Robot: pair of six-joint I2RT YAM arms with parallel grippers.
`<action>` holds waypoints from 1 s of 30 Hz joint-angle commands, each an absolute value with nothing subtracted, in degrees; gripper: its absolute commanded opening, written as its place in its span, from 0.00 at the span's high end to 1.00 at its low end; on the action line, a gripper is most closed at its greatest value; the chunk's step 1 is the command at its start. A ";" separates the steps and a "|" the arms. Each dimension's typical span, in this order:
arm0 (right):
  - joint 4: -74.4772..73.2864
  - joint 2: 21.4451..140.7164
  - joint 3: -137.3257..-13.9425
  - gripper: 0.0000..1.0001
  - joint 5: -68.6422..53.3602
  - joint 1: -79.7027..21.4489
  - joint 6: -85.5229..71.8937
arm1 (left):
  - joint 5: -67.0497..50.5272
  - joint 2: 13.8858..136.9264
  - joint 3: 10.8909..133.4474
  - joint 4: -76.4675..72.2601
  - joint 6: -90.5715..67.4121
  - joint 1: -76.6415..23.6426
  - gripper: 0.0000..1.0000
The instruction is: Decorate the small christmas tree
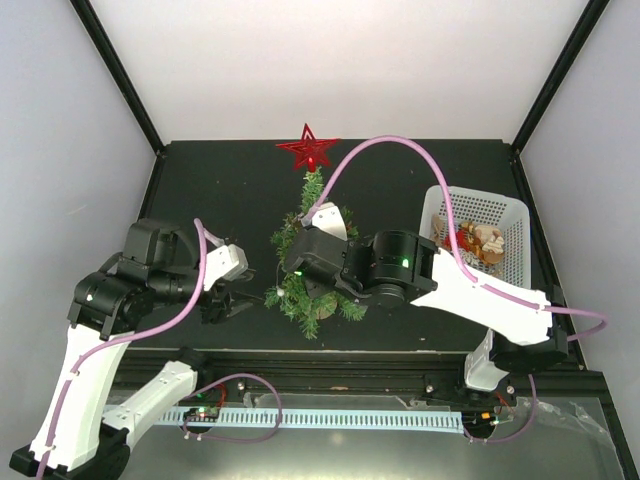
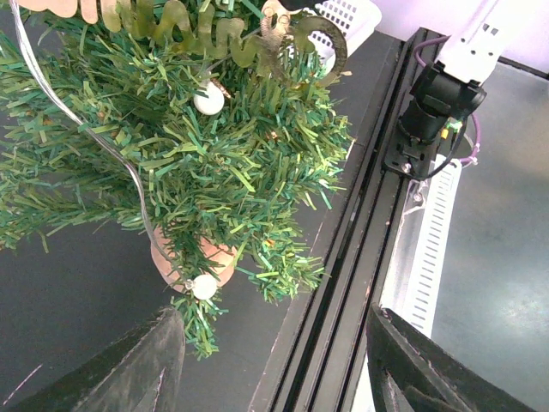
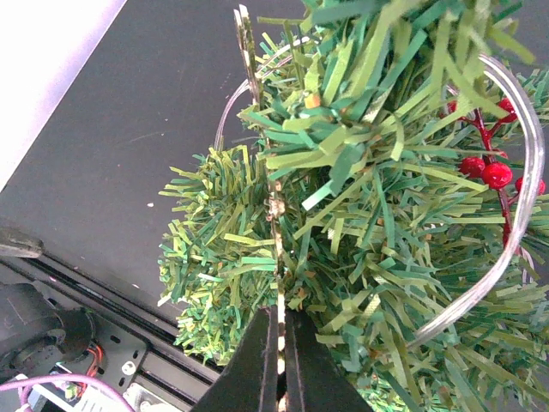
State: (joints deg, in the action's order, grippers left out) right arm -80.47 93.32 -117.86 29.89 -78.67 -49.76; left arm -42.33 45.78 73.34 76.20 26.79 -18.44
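Note:
The small christmas tree (image 1: 312, 262) stands mid-table with a red star (image 1: 308, 150) on its tip. My right gripper (image 1: 295, 272) reaches into its lower branches. In the right wrist view this gripper (image 3: 280, 313) is shut on a thin gold glitter strip (image 3: 276, 215) seen edge-on, which runs up through the needles. The left wrist view shows that strip as gold lettering (image 2: 214, 34) lying across the tree (image 2: 214, 163). My left gripper (image 1: 238, 300) hovers open just left of the tree's foot, empty (image 2: 274, 365), with the brown base (image 2: 214, 257) ahead of it.
White bead ornaments (image 2: 208, 99), a silver wire (image 3: 515, 215) and red berries (image 3: 489, 167) hang in the branches. A white basket (image 1: 510, 215) holding more ornaments sits at the right. The table's black front rail (image 2: 343, 283) runs close beside the tree.

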 commanded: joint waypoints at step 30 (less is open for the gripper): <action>-76.37 93.59 -111.79 0.99 26.96 -77.89 -50.12 | -42.00 46.05 72.60 74.75 26.37 -18.37 0.42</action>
